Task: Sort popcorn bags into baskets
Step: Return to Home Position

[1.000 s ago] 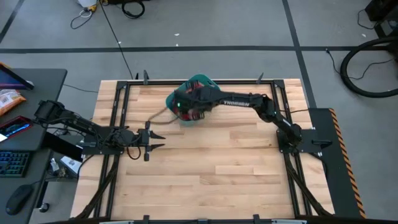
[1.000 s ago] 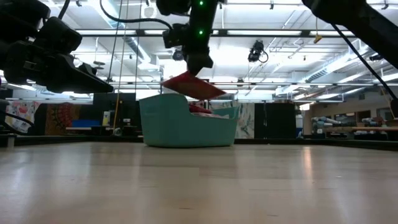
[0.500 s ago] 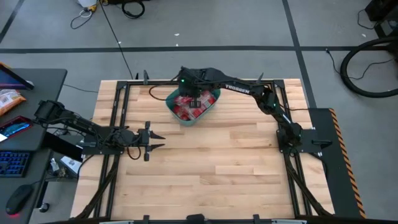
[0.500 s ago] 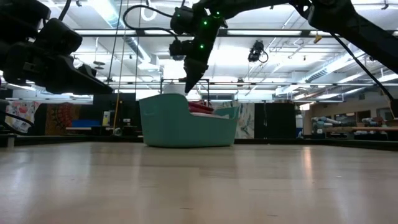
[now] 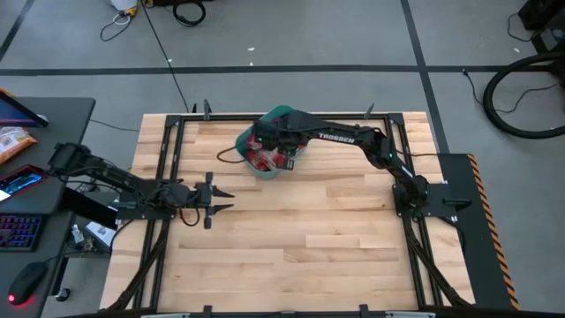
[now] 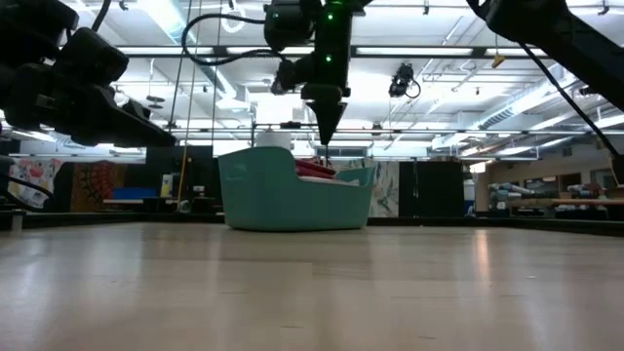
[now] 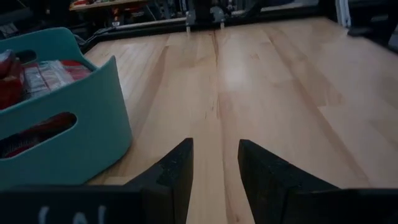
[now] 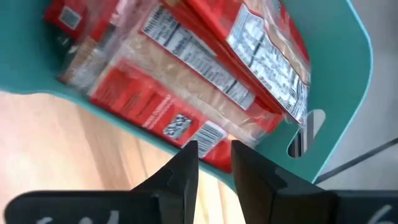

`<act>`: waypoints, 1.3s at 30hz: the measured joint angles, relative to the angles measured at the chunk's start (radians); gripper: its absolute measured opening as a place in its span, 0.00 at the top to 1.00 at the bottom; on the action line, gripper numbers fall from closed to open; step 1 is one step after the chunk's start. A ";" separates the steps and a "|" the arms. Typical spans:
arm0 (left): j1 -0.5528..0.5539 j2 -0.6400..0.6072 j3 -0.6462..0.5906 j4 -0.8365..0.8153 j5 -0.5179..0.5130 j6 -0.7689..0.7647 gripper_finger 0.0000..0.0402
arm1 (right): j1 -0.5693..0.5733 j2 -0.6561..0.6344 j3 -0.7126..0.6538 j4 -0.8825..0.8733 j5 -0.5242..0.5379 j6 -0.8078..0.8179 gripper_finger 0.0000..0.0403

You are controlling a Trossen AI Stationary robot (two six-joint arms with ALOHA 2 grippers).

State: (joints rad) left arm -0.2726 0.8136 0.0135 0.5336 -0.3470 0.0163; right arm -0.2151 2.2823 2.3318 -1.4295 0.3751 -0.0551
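The teal basket (image 5: 265, 171) stands on the table near its far edge; it also shows in the low view (image 6: 292, 200), the left wrist view (image 7: 81, 124) and the right wrist view (image 8: 336, 93). Several red popcorn bags (image 8: 205, 81) lie stacked inside it, their tops just above the rim (image 6: 312, 168). My right gripper (image 5: 275, 144) hangs above the basket, pointing down (image 6: 326, 136), slightly open and empty (image 8: 214, 158). My left gripper (image 5: 225, 200) waits open and empty above the table's left part, its fingers (image 7: 214, 168) pointing toward the right edge.
Bare wood lies in front and to the right of the basket (image 5: 353, 230). A dark frame (image 5: 168, 159) runs around the table. A desk (image 5: 35, 177) with a keyboard and an orange-and-white packet (image 5: 13, 141) stands off the left edge.
My right gripper held a red popcorn bag above the basket a second ago. It let go and the bag has dropped into the basket. The empty gripper stayed above the basket.
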 joint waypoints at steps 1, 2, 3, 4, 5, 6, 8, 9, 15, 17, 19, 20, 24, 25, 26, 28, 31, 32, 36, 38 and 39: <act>0.000 -0.010 0.000 -0.001 0.001 -0.005 0.67 | 0.008 -0.003 0.000 -0.003 0.001 0.000 0.75; 0.000 -0.023 0.000 -0.002 0.007 -0.010 0.67 | 0.017 -0.004 0.000 -0.006 0.002 0.000 0.75; 0.000 -0.039 0.000 -0.007 0.021 -0.014 0.67 | 0.027 -0.006 0.000 -0.007 0.003 0.001 0.75; 0.000 -0.056 0.000 -0.017 0.040 -0.026 0.67 | 0.034 -0.008 0.000 -0.008 0.002 0.004 0.75; 0.000 -0.076 0.000 -0.030 0.059 -0.035 0.67 | 0.041 -0.012 0.000 -0.013 0.007 0.008 0.75; 0.000 -0.095 0.000 -0.046 0.076 -0.046 0.67 | 0.047 -0.016 0.000 -0.015 0.018 0.012 0.75; -0.001 -0.136 0.001 -0.090 0.086 -0.069 0.67 | 0.053 -0.028 0.000 -0.015 0.039 0.023 0.75; 0.000 -0.155 0.005 -0.121 0.084 -0.081 0.67 | 0.055 -0.031 0.000 -0.016 0.047 0.029 0.75; -0.011 -0.229 0.107 -0.398 0.078 -0.122 0.67 | 0.062 -0.040 0.000 -0.015 0.050 0.052 0.75; -0.032 -0.245 0.112 -0.412 0.072 -0.103 0.67 | 0.066 -0.040 0.000 -0.013 0.050 0.052 0.75; -0.060 -0.273 0.112 -0.423 0.029 -0.085 0.67 | 0.070 -0.041 -0.006 -0.007 0.051 0.053 0.75; -0.075 -0.290 0.112 -0.436 -0.005 -0.082 0.67 | 0.071 -0.042 -0.016 -0.004 0.051 0.053 0.75; -0.138 -0.381 0.111 -0.507 -0.110 -0.079 0.67 | 0.074 -0.067 -0.085 0.022 0.051 0.059 0.75; -0.151 -0.404 0.111 -0.518 -0.117 -0.079 0.67 | 0.075 -0.081 -0.114 0.038 0.051 0.059 0.75; -0.164 -0.425 0.111 -0.526 -0.119 -0.079 0.67 | 0.076 -0.099 -0.149 0.066 0.052 0.059 0.75; -0.182 -0.462 0.111 -0.539 -0.120 -0.076 0.67 | 0.078 -0.142 -0.234 0.144 0.052 0.057 0.75; -0.198 -0.497 0.111 -0.568 -0.130 -0.064 0.67 | 0.083 -0.239 -0.389 0.274 0.048 0.055 0.75; -0.198 -0.504 0.111 -0.573 -0.131 -0.058 0.67 | 0.084 -0.281 -0.450 0.326 0.043 0.056 0.75; -0.196 -0.515 0.110 -0.564 -0.131 -0.023 0.67 | 0.086 -0.452 -0.704 0.558 0.002 0.063 0.75; -0.195 -0.514 0.110 -0.541 -0.131 -0.002 0.67 | 0.085 -0.534 -0.831 0.681 -0.034 0.070 0.75; -0.195 -0.514 0.110 -0.531 -0.131 0.006 0.67 | 0.085 -0.573 -0.887 0.747 -0.051 0.078 0.75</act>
State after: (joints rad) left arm -0.4679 0.2993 0.1238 0.0024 -0.4779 0.0218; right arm -0.1299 1.7092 1.4446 -0.6821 0.3246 0.0226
